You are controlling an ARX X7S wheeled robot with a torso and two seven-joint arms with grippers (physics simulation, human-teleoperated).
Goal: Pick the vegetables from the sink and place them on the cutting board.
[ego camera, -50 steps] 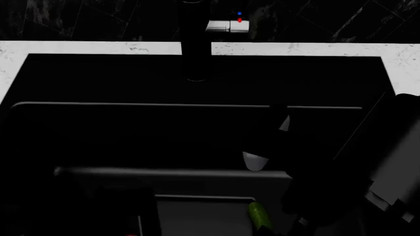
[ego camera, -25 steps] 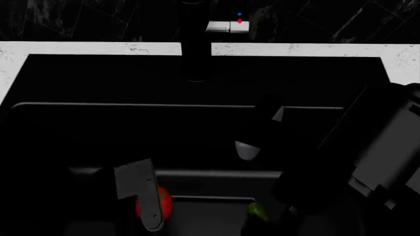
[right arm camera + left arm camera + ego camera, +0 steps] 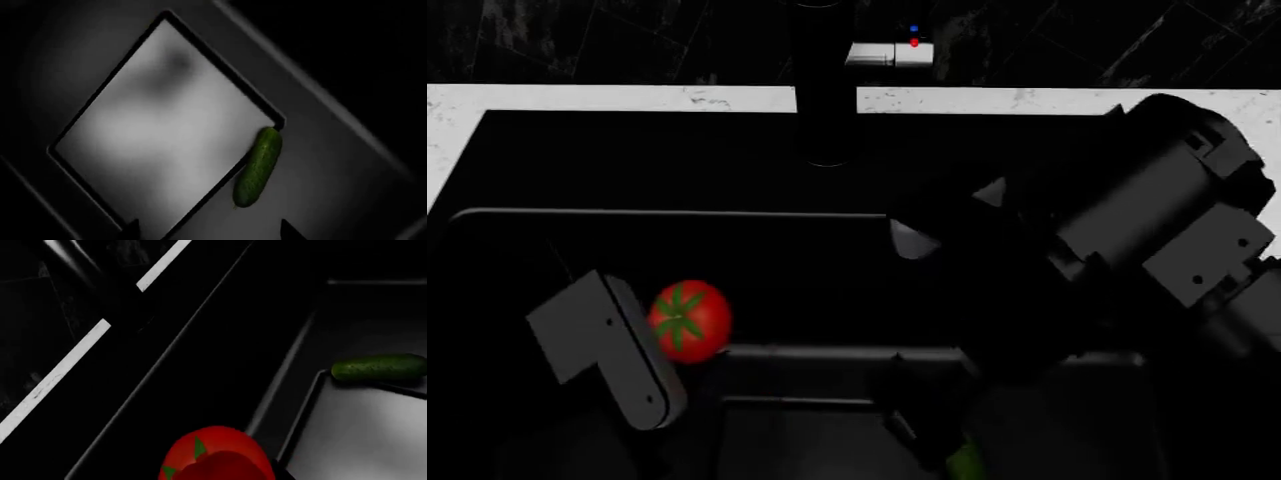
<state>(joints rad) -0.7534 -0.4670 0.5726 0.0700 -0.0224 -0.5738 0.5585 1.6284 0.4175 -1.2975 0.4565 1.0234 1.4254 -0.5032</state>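
Over the black sink (image 3: 507, 170), the left end effector (image 3: 681, 345) carried the tomato (image 3: 690, 318), which sat against its grey finger (image 3: 614, 345) clear of the basin floor. From the left wrist view the tomato (image 3: 217, 455) filled the space right under the camera, so the grip appeared closed on it (the fingertips themselves were lost in the dark render). The cucumber (image 3: 258, 166) lay on the sink bottom, on the edge of the lighter recessed panel (image 3: 160, 125) in the floor. The right end effector (image 3: 207, 232) hung above it with two dark fingertips (image 3: 288, 231) just showing, spread wide apart and holding nothing. In the head view the right arm (image 3: 1148, 220) reached down across the basin and hid most of the cucumber (image 3: 965, 460), leaving only a green sliver.

As for progress, neither vegetable had reached the cutting board, which no view showed. The tomato was judged to be lifted and awaiting transfer; the cucumber was not yet grasped, and the right arm seemed lined up for that pick. Both placements remained.
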